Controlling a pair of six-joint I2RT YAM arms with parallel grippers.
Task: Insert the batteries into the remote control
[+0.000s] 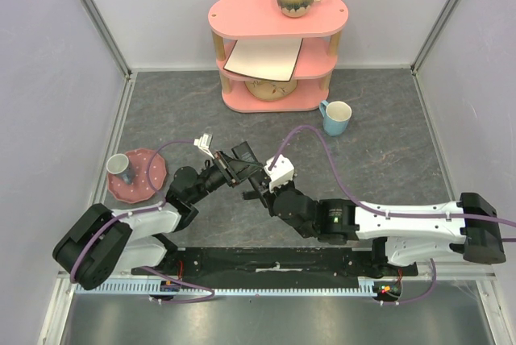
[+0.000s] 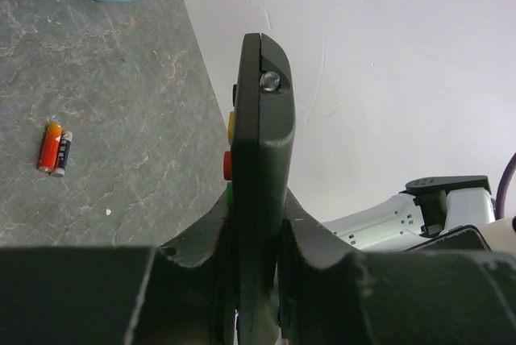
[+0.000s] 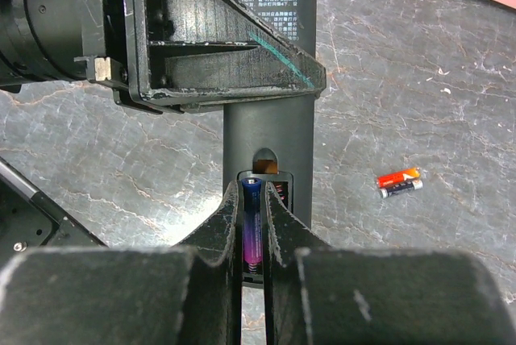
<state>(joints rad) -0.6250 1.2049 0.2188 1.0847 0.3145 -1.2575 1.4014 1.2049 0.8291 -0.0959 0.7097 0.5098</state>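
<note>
Scuffed right gripper (image 3: 252,200) pinches a glossy purple battery (image 3: 252,236), seemingly inside the matte black remote (image 3: 270,131); left gripper (image 2: 258,208) clamps it.

White-shelled, black-jointed arms (image 1: 403,220) carry purple cables (image 1: 303,128); left claw (image 2: 256,216) and right claw (image 3: 252,200) are scuffed dark grey.

Grey marbled stone-look tabletop (image 1: 387,168), plain white panel walls (image 1: 161,14) on three sides, slim metal corner posts (image 1: 97,14), pink oval three-tier shelf (image 1: 250,16) by the back wall, soft even light.
</note>
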